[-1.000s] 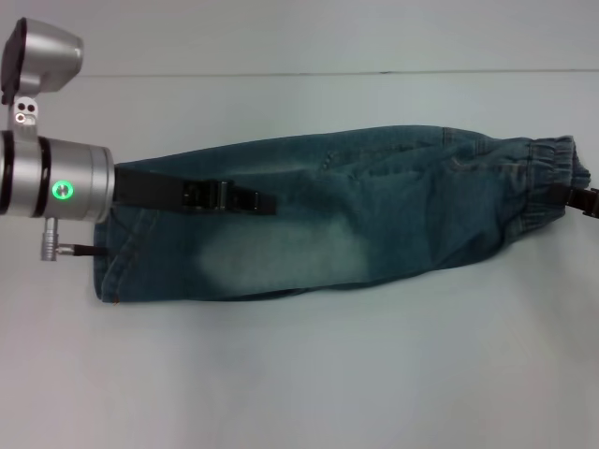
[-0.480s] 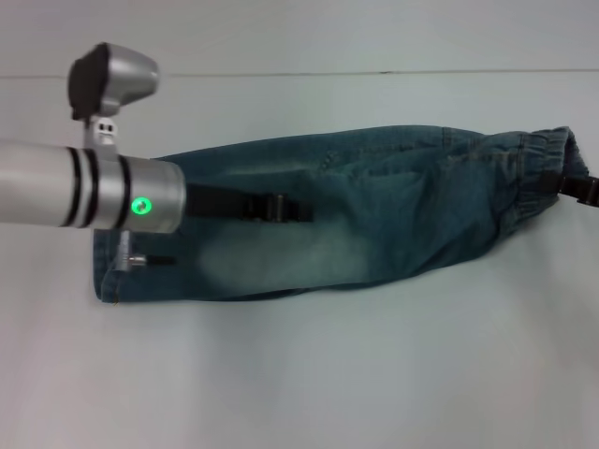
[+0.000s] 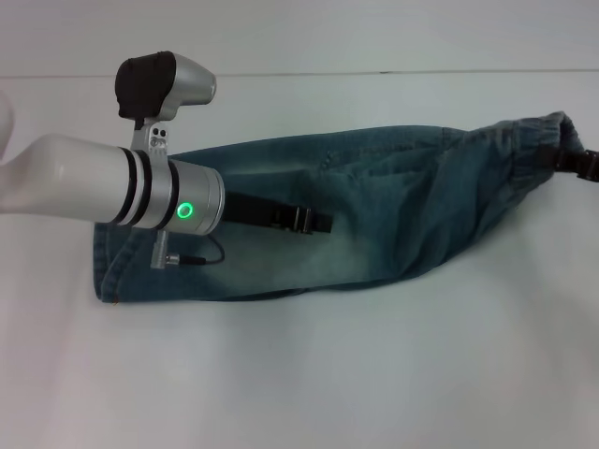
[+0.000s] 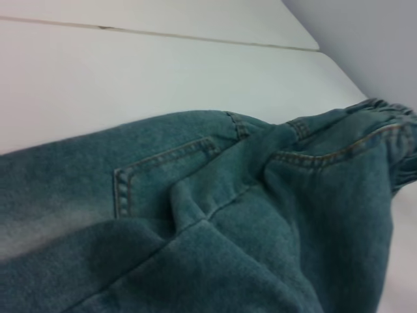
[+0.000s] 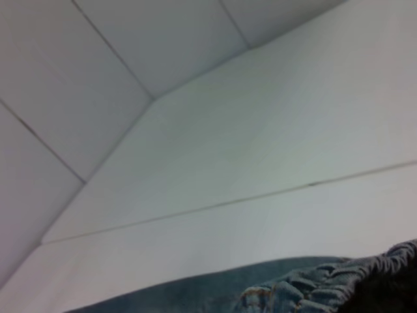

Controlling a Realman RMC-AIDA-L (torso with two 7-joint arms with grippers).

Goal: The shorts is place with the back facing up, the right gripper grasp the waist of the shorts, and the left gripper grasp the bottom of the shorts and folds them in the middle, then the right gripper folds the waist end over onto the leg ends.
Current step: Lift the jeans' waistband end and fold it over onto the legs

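The blue denim shorts (image 3: 393, 215) lie folded lengthwise across the white table, leg ends (image 3: 108, 271) on the left and elastic waist (image 3: 538, 140) on the right. My right gripper (image 3: 588, 166) shows only as a black part at the right edge, shut on the waist, which is raised and pulled taut. My left arm reaches over the leg half, and its gripper (image 3: 314, 223) hovers above the middle of the cloth, pointing right. The left wrist view shows a back pocket (image 4: 163, 179) and bunched denim folds. Part of the waistband (image 5: 339, 287) shows in the right wrist view.
The white table (image 3: 328, 374) extends in front of the shorts. A seam line (image 3: 374, 72) runs across its far side. Pale wall panels (image 5: 98, 78) rise behind the table in the right wrist view.
My left arm has swung right and inward over the shorts, its gripper now near the middle. The waist end has risen and shifted up at the right edge, wrinkling the denim.
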